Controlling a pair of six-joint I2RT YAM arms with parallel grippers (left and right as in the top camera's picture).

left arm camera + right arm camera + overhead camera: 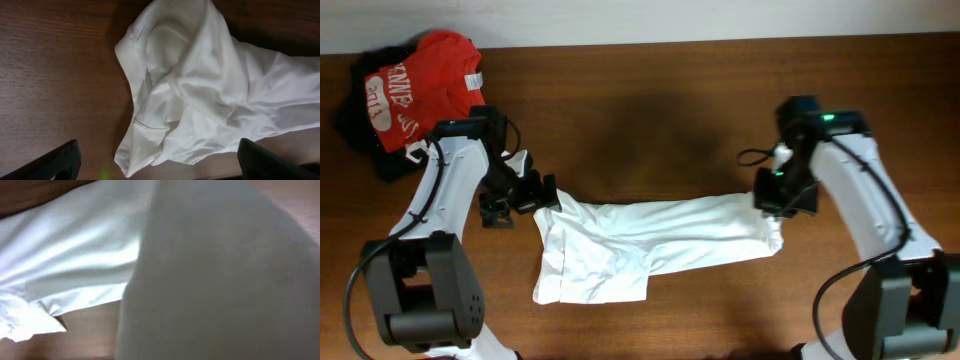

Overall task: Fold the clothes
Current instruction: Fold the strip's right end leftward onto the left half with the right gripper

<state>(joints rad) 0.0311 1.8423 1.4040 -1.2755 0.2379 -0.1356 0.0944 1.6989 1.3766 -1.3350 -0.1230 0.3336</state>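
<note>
**Two arms, one shirt stretched between them**

The white T-shirt (pixel 650 240) lies rumpled on the tabletop (pixel 650 120), drawn long, I judge, for flattening. My left fingers (pixel 57 161) hang spread wide over its left end, holding nothing. My right fingers (pixel 775 200) meet the far end, but cloth hides their grip. Both arms reach inward, wrists down.

A robotics lab bench (two arms (pixel 445 200) at a wooden table (pixel 650 120)).
</note>
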